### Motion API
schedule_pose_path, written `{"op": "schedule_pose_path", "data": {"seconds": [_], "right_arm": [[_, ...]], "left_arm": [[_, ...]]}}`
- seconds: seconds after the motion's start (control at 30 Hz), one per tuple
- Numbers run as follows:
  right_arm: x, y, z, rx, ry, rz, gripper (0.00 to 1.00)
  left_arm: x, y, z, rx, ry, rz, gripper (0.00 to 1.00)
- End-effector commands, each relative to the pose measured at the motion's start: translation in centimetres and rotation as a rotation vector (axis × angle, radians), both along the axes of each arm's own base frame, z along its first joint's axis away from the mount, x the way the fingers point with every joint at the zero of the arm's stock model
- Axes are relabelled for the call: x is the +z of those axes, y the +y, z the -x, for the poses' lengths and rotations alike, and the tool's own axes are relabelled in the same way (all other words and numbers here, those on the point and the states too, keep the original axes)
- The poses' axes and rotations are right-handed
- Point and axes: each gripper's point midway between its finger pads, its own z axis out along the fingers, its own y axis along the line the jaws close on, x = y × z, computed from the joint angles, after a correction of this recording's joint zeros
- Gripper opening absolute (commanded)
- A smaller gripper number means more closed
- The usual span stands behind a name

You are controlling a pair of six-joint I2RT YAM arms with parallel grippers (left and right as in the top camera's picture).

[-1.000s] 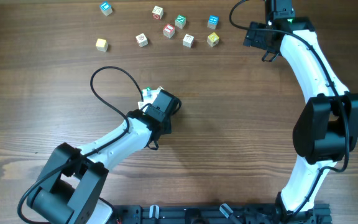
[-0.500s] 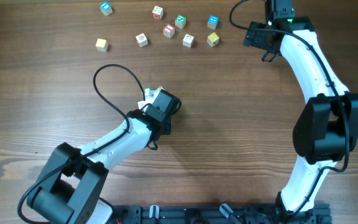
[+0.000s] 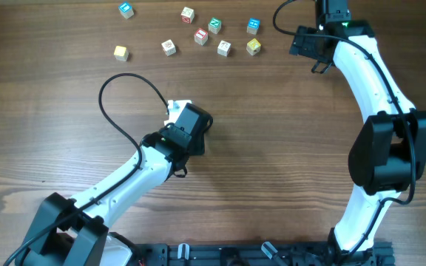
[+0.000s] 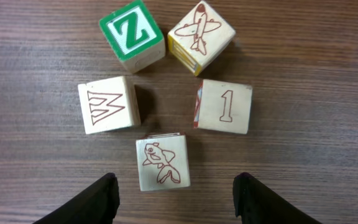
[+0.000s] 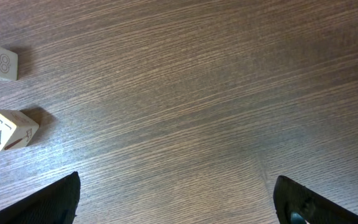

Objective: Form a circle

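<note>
Left gripper (image 4: 174, 193) spread, empty, fingers flanking the fish cube (image 4: 162, 163) without touching it. The circle (image 4: 204, 106) sits on the counter (image 4: 316, 162) right under it: fish nearest, W cube (image 4: 107, 104) and 1 cube (image 4: 224, 107) mid, green Z cube (image 4: 131, 34) and plane cube (image 4: 201, 34) farthest. Loose cubes (image 3: 200, 35) lie at the far edge. Right gripper (image 5: 176, 196) is far right, spread wide, empty.

- Tight circle of five small wooden letter cubes (image 4: 123, 106) on the brown wooden surface (image 4: 316, 74), just ahead of the left gripper (image 4: 176, 200).
- Within it: green-faced Z cube (image 4: 132, 34) far left, aeroplane cube (image 4: 201, 37) far right, W cube (image 4: 104, 102) left, numeral-1 cube (image 4: 224, 106) right, fish cube (image 4: 162, 163) nearest.
- Loosely scattered letter cubes (image 3: 201, 36) well behind, left of the right gripper (image 5: 176, 202).
</note>
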Motion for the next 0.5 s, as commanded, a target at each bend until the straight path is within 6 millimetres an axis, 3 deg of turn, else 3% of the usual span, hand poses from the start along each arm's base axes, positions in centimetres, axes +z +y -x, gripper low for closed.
{"op": "schedule_pose_path", "data": {"seconds": [0.0, 0.3, 0.4, 0.47], "right_arm": [[1.1, -0.2, -0.4, -0.004, -0.029, 0.018, 1.0], [1.2, -0.2, -0.4, -0.005, -0.031, 0.017, 1.0], [1.2, -0.2, -0.4, -0.004, -0.031, 0.017, 1.0], [1.2, -0.2, -0.4, -0.005, -0.031, 0.017, 1.0]], "left_arm": [[-0.4, 0.6, 0.2, 0.074, 0.017, 0.005, 0.6], [-3.3, 1.1, 0.9, 0.094, 0.09, -0.037, 0.59], [-3.3, 0.9, 0.6, 0.093, 0.078, -0.03, 0.48], [-3.3, 0.8, 0.5, 0.093, 0.075, -0.028, 0.48]]}}
